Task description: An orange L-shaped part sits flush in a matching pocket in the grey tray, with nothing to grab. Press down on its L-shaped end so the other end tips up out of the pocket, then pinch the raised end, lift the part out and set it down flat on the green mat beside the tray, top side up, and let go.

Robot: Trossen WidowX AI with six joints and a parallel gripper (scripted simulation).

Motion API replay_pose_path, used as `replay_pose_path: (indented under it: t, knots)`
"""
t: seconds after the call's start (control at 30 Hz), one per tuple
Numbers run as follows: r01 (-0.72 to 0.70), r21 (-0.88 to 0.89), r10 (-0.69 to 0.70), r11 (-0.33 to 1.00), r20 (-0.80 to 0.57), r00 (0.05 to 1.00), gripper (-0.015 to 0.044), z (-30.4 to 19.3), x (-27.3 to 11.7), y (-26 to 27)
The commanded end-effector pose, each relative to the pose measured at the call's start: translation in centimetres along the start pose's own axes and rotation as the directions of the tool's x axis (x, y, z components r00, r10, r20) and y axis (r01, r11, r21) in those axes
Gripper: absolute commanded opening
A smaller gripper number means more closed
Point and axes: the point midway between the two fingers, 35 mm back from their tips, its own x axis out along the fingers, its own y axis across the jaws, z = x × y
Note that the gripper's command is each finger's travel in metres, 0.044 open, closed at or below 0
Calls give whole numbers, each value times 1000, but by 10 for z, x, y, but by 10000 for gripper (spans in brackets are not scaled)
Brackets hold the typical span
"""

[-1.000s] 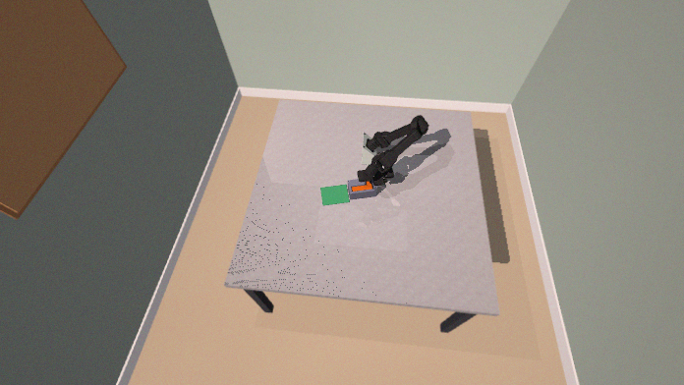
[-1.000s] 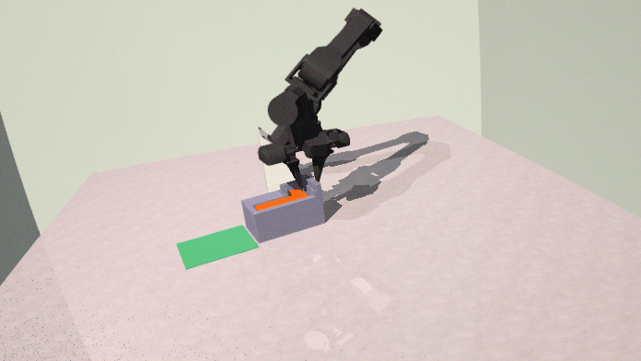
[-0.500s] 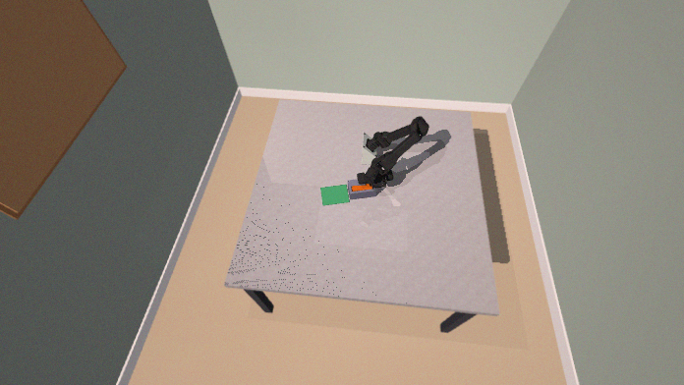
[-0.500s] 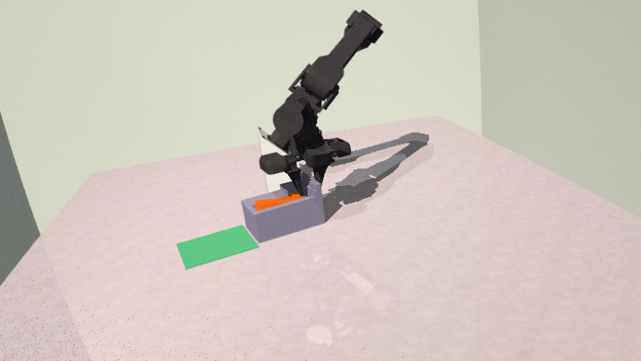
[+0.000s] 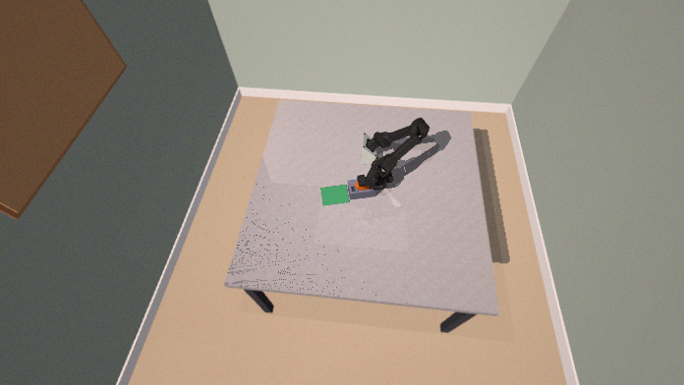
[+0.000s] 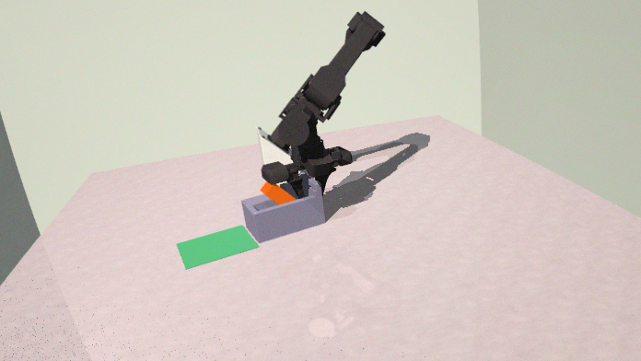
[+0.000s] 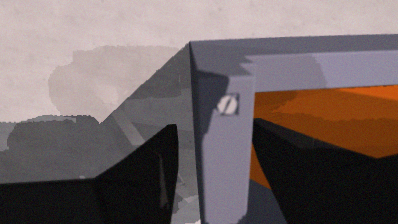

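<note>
- The table is a pale, mottled slab carrying everything else; the grey tray sits near its middle, a little toward the back wall.
- The arm slopes down from high behind the tray, its wrist directly over the tray's far end.
- The green mat lies flat on the table, just beside the tray's near end, its corner touching or almost touching the tray.
- The grey tray is a small block with an open pocket on top; its rim fills the middle of the wrist view, a screw head set in it.
- The orange part is still in the tray's pocket but tilted: the end nearer the mat sticks up above the rim, while the far end is down in the pocket under the gripper.
- The gripper is low at the tray's far end, jaws partly spread and pinching nothing. In the wrist view the two dark fingers straddle the tray wall, one outside the tray, the other inside the pocket above the orange surface.
</note>
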Motion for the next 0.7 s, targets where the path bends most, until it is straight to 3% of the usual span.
replay_pose_path:
  t: [0.0, 0.67]
  knots:
    - [-4, 10, 4, 1000, -2, 1000, 180, -1, 2, 0]
    - [-4, 10, 4, 1000, -2, 1000, 180, -1, -11, 11]
